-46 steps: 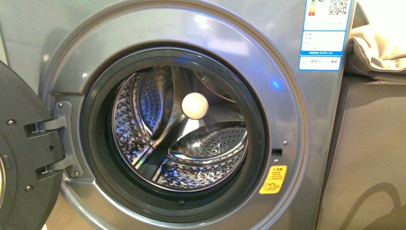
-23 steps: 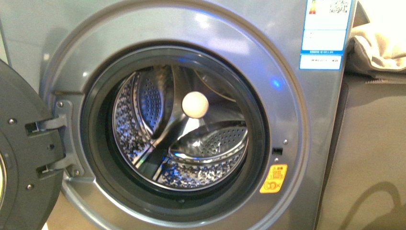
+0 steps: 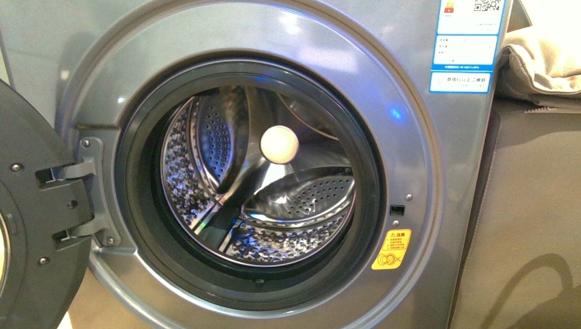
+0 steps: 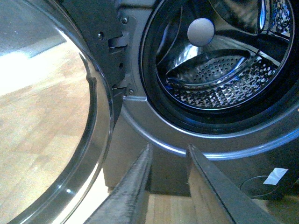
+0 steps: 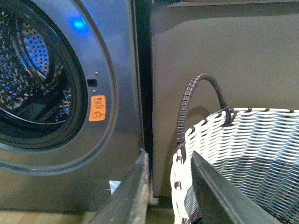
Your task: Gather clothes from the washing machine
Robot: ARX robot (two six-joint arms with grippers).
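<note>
The grey washing machine [image 3: 411, 137] fills the front view. Its round door [image 3: 34, 226] hangs open at the left. The perforated steel drum [image 3: 205, 164] shows a white round hub [image 3: 279, 144] and no dark garment; the clothes are out of view. My left gripper [image 4: 169, 149] is open and empty, low in front of the machine's lower rim [image 4: 187, 149], beside the open door glass [image 4: 46, 116]. My right gripper [image 5: 169, 156] is open and empty, by the machine's right edge [image 5: 126, 93] and the woven basket [image 5: 243, 154].
The grey-and-white woven basket with a dark handle [image 5: 196, 93] stands right of the machine, against a dark panel [image 3: 534, 205]. Beige cushion fabric [image 3: 548, 62] lies on top of that panel. Wooden floor [image 4: 37, 116] shows below the open door.
The front view has shifted slightly: the machine's label and orange sticker sit a little higher in the picture. Nothing else has changed.
</note>
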